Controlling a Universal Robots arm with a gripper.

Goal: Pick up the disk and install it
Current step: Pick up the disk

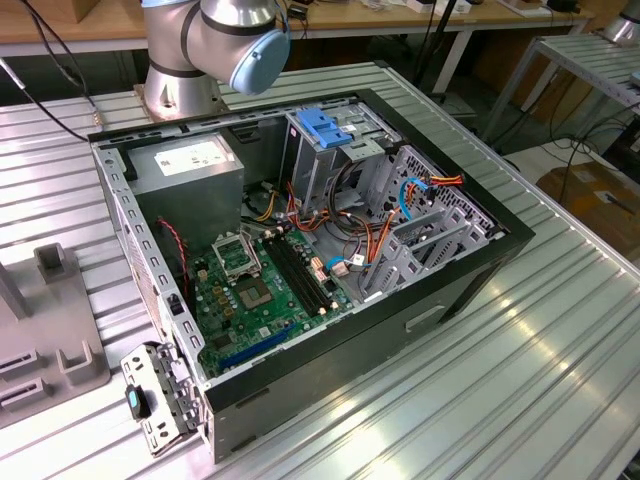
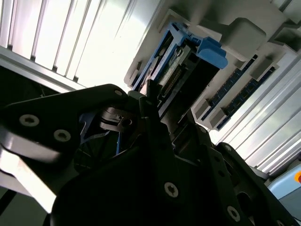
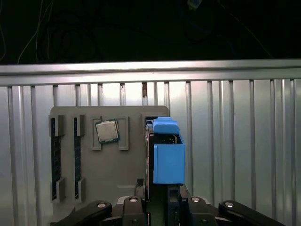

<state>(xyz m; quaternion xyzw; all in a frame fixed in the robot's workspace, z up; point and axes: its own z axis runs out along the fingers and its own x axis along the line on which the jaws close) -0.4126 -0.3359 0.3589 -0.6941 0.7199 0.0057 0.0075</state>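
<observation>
There are one open computer case point(image 1: 500, 245), one power supply point(image 1: 190, 165), one bare blue bracket point(image 1: 325, 125), one grey holder point(image 3: 120, 176), one disk point(image 3: 168, 162), one processor chip point(image 3: 107, 131), two memory sticks point(image 3: 56, 155) and one robot arm point(image 1: 235, 40).

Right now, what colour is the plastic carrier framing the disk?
Bright blue plastic carrier, clearest in the first wrist view.

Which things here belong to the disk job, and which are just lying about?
Job: disk; gripper at it; open computer case.
Lying about: processor; memory sticks, both in the grey tray.
</observation>
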